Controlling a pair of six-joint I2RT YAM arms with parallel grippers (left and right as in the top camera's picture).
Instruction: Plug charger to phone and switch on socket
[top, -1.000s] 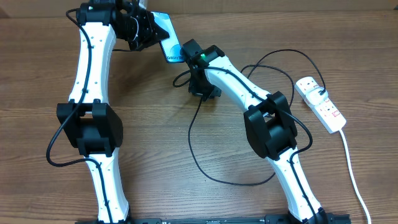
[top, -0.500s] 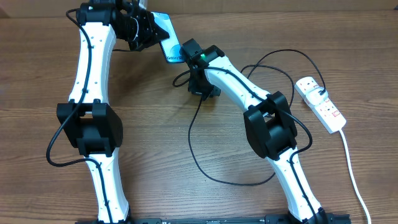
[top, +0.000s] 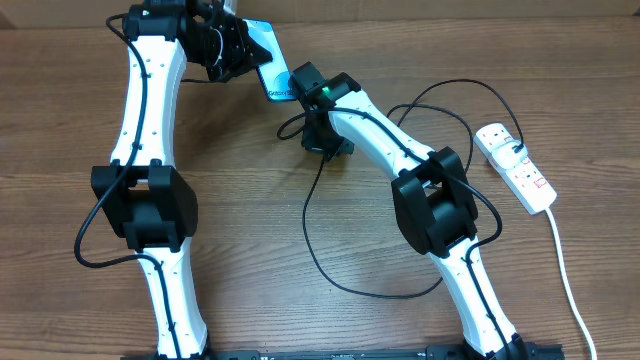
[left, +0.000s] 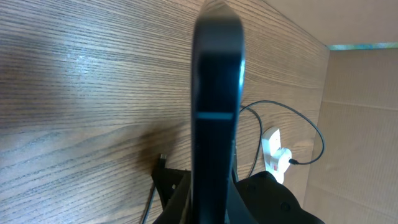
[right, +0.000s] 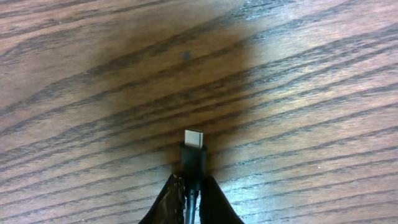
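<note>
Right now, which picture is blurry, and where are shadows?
Left wrist view: the slim dark phone, edge-on, is blurred. Right wrist view: the black cable's metal-tipped plug is sharp, dark shadow around it on the wooden table. Overhead view: evenly lit.

White links (top: 140, 95) are joined by bulky black joints (top: 150, 205); black fingers (right: 164, 203) and a green light (top: 323, 95) are seen.

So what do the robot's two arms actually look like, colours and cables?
Both the left arm and the right arm have white tubular links with bulky black joint housings and thin black cables along them. The right wrist shows a green light.
</note>
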